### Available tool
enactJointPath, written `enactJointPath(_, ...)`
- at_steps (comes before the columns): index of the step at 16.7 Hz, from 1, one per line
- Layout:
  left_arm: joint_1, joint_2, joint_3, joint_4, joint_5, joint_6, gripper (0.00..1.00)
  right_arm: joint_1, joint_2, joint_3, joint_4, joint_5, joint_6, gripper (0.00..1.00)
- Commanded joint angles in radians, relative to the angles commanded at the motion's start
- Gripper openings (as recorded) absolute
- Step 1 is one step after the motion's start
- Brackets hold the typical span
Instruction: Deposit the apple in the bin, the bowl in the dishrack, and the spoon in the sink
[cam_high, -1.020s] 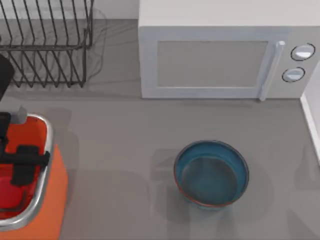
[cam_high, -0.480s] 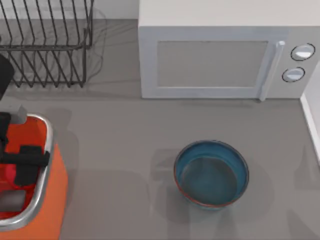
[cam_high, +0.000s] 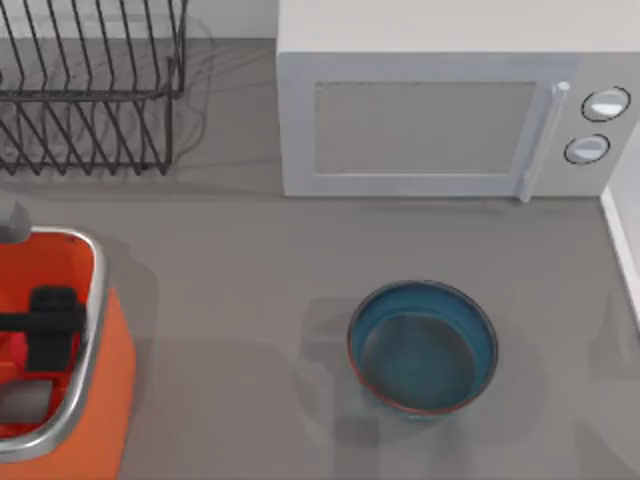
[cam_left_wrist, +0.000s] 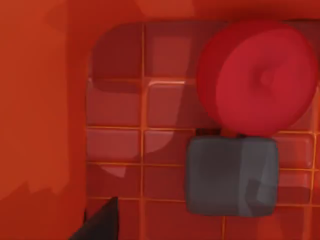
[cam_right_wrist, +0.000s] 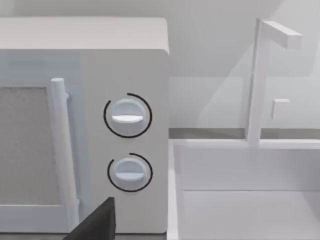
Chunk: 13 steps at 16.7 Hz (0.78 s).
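The red apple (cam_left_wrist: 260, 80) lies on the gridded floor of the orange bin (cam_high: 95, 400) at the table's left edge, with nothing gripping it. My left gripper (cam_high: 45, 335) hangs open over the bin's inside, above the apple. The teal bowl (cam_high: 423, 347) stands upright in the front middle of the table, far from both arms. At the back left is the black wire dishrack (cam_high: 95, 100). The white sink (cam_right_wrist: 245, 200) with its tap is beside the microwave, and its edge (cam_high: 625, 240) runs along the table's right side. The spoon is out of view.
A white microwave (cam_high: 450, 110) takes up the back centre and right, its knobs (cam_right_wrist: 127, 116) close to my parked right arm's camera. A grey block (cam_left_wrist: 230, 175) sits next to the apple in the bin.
My left arm has drawn back toward the left edge, so its dark upper part has left the top view. The gripper stays over the bin. The bowl has not moved.
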Motion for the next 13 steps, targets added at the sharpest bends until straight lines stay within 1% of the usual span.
enactJointPath(3, 0.024, -0.204, -0.133, 0.156, 0.017, 0.023, 1.00, 0.000, 0.000, 0.000, 0.000, 0.000, 0.000, 1.00)
enactJointPath(10, 0.093, -0.751, -0.500, 0.588, 0.063, 0.084, 1.00, 0.000, 0.000, 0.000, 0.000, 0.000, 0.000, 1.00)
enactJointPath(13, 0.120, -0.953, -0.640, 0.752, 0.081, 0.108, 1.00, 0.000, 0.000, 0.000, 0.000, 0.000, 0.000, 1.00)
